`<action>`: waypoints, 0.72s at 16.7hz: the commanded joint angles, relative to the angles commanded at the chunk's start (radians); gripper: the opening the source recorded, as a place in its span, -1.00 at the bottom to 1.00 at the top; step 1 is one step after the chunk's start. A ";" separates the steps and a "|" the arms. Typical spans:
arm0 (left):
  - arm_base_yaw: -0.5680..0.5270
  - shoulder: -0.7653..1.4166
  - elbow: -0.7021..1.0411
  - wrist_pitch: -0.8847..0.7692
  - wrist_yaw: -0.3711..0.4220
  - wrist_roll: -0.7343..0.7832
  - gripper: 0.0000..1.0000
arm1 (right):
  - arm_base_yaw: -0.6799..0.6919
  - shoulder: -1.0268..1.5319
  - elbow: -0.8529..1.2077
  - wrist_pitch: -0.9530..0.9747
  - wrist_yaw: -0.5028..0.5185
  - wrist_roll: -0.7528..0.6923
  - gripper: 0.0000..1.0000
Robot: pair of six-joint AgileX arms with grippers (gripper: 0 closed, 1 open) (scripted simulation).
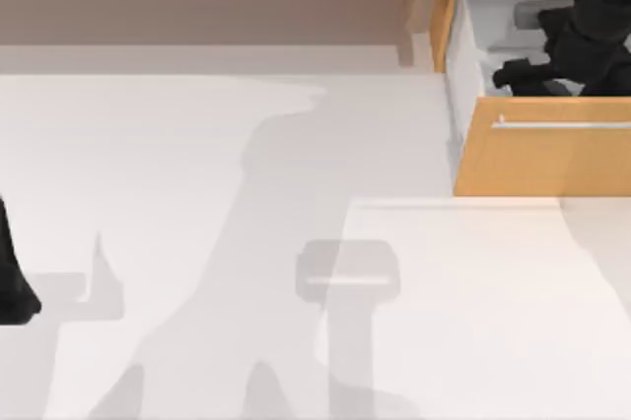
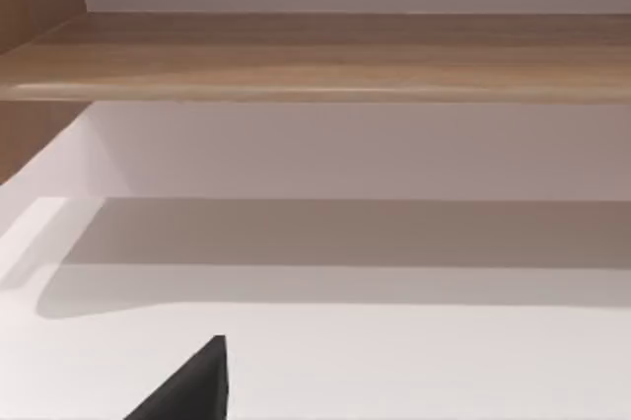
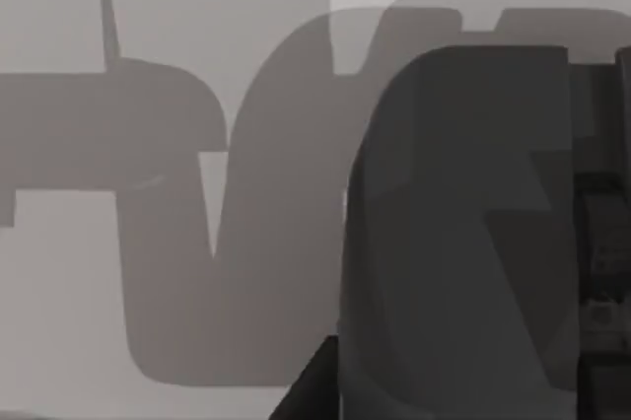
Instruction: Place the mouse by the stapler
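The right gripper (image 1: 513,73) is down inside the open white drawer (image 1: 463,65) at the table's far right. The mouse (image 3: 463,243) is a dark rounded shape close to it; I cannot tell its long axis or whether the fingers are closed on it. The left arm (image 1: 12,282) is parked at the left edge, mostly cut off.

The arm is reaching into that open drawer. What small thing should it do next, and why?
Probably ease the right gripper a little closer onto the mouse: it is inside the drawer, the dark rounded mouse looms close before its wrist camera, with no grip evident. The left arm is parked at the left of the table.
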 joint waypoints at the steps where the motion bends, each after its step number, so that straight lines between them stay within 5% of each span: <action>1: 0.000 0.000 0.000 0.000 0.000 0.000 1.00 | 0.000 0.000 0.000 0.000 0.000 0.000 -1.00; 12: 0.000 0.000 0.000 0.000 0.000 0.000 1.00 | -0.021 -0.208 -0.083 0.001 -0.098 0.008 -1.00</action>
